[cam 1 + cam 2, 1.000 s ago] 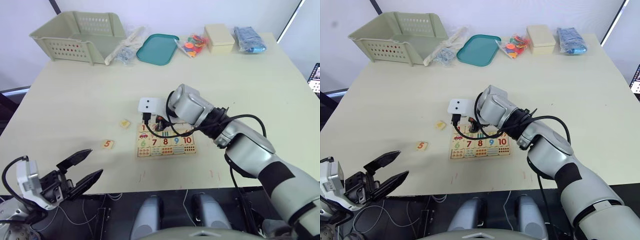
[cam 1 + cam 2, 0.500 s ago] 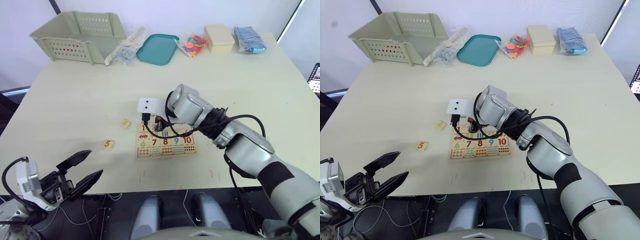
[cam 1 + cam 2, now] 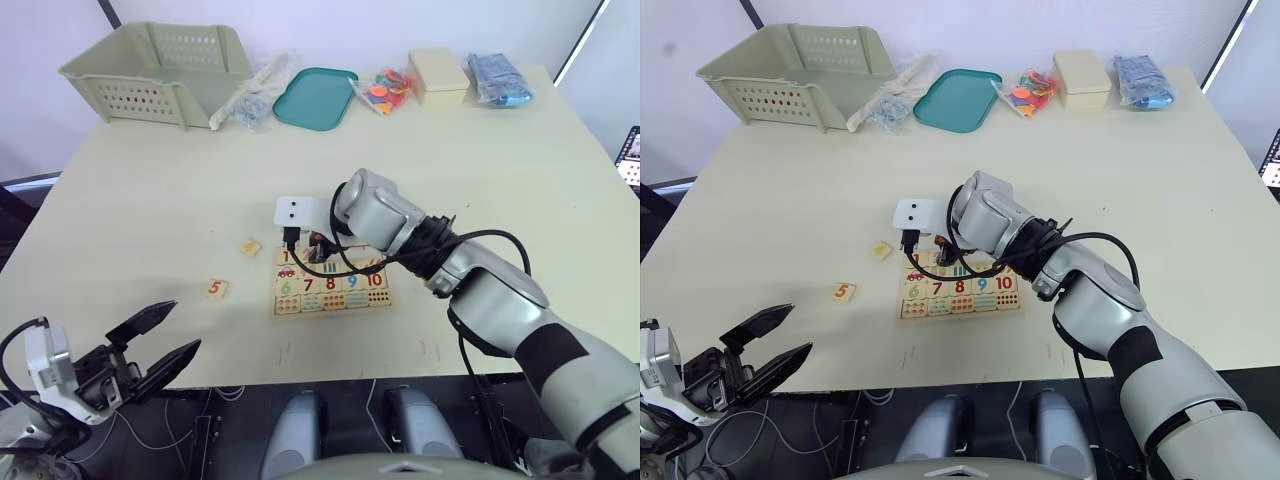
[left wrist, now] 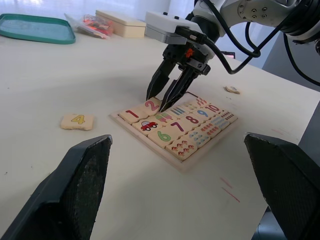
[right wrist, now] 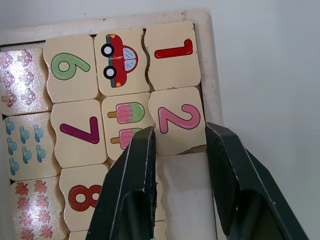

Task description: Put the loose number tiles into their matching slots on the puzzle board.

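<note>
The puzzle board lies mid-table, most of its slots filled. My right gripper hangs over its corner, mostly closed, its fingertips flanking the 2 tile. That tile lies flat in its slot beside the 1 tile. The slot on the 2 tile's other side is bare. A loose 4 tile and a loose 5 tile lie on the table left of the board. One more small tile lies beyond the board, its numeral unreadable. My left gripper is open and empty over the table's front left corner.
Along the back edge stand a green basket, a clear bag, a teal tray, a heap of bright plastic pieces, a cream box and a blue packet.
My left gripper has shifted a little sideways at the front left. The right gripper and the tiles have not moved.
</note>
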Controlling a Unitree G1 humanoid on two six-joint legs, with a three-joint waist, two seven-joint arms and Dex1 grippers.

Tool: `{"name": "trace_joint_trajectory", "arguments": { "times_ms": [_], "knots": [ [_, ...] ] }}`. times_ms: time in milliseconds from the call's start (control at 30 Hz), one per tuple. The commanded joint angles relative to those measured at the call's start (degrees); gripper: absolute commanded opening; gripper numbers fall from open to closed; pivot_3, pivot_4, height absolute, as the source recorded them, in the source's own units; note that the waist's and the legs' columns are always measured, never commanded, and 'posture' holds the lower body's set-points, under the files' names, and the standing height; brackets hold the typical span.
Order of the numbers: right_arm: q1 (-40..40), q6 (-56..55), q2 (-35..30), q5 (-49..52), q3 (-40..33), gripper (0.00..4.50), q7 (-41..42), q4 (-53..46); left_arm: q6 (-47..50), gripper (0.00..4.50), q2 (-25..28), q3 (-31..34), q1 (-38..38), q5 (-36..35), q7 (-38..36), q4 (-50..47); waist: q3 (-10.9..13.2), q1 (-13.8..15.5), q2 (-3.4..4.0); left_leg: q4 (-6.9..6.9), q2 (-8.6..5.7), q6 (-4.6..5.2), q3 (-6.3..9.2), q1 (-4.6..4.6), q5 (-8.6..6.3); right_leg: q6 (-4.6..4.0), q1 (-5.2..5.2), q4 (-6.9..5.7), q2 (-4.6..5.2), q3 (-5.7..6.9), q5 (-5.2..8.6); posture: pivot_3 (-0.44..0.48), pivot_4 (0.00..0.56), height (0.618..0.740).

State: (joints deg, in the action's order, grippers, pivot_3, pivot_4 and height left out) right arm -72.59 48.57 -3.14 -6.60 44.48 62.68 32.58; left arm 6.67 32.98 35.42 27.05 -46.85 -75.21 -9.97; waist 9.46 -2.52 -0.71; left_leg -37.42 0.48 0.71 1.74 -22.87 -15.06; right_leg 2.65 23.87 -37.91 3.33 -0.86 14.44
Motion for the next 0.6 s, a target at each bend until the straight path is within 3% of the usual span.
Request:
{"name": "trace_joint_trajectory", "arguments": {
  "times_ms": [33,600],
  "knots": [
    [0.13,-0.60,0.34,-0.40,-1.45,0.91,0.34,-0.60,-1.09,4.50,-0.21,1.43,0.37,-0.14,0.08,0.10,0.00,0.00,0.00,0.00,0.00,0.00,0.00,0.00,0.00,0.00,0.00,0.00,0.01,0.00,0.00,0.000,0.150,0.740],
    [0.25,-0.50,0.31,-0.68,-1.41,0.91,0.32,-0.93,-0.97,4.50,-0.15,1.11,-0.28,0.07,0.26,0.12,0.00,0.00,0.00,0.00,-0.01,0.00,0.00,0.00,0.00,0.00,0.00,0.00,0.19,0.01,0.00,0.000,0.150,0.740]
  ]
}}
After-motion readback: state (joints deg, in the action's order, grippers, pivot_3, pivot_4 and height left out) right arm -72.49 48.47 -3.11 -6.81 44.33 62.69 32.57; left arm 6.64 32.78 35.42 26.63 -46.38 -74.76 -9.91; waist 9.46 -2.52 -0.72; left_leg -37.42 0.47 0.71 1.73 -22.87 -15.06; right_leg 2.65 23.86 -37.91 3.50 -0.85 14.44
